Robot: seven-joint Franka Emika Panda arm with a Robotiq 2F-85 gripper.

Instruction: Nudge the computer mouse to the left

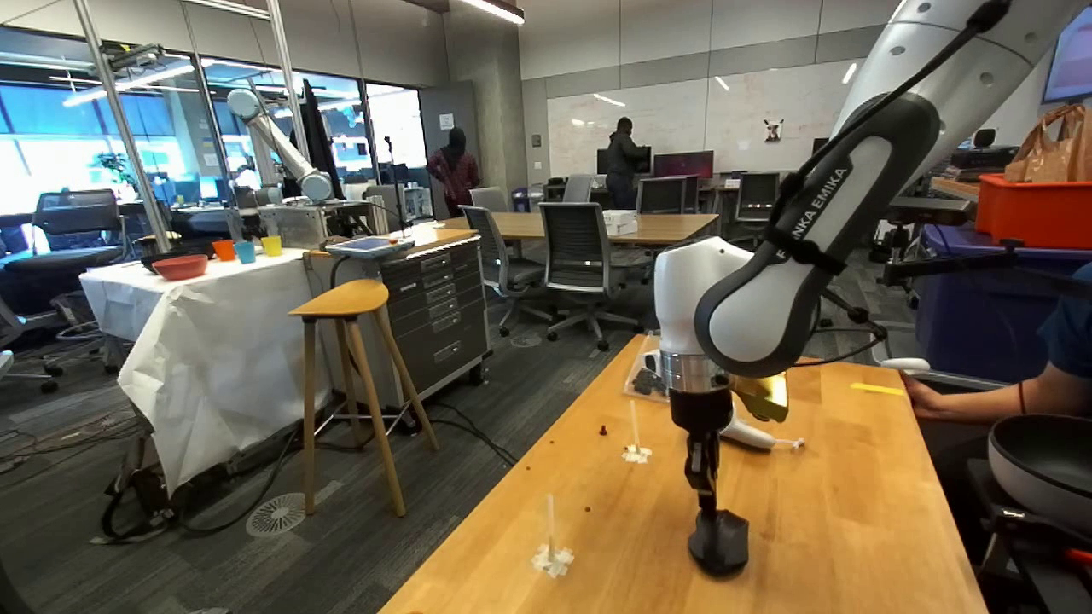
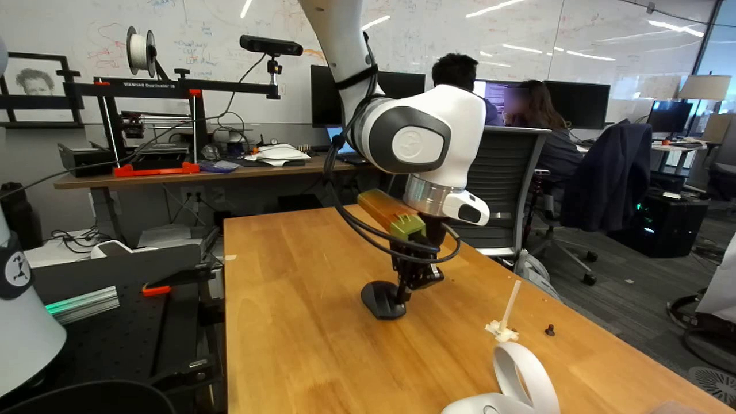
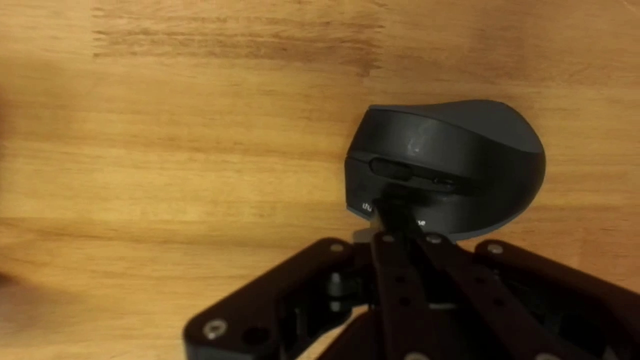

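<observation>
The black computer mouse lies on the wooden table and shows in both exterior views and in the wrist view. My gripper points down with its two fingers brought together, and nothing shows between them. In the wrist view the fingertips overlap the mouse's lower edge, beside its buttons, and hide part of its white lettering. In both exterior views the gripper is right at one side of the mouse. I cannot tell whether the fingertips press on it.
Thin upright sticks are taped to the wooden table, one nearer and one farther. A white object with a cord lies behind the arm. A clear container with dark pieces stands farther back. A person's hand is by the edge.
</observation>
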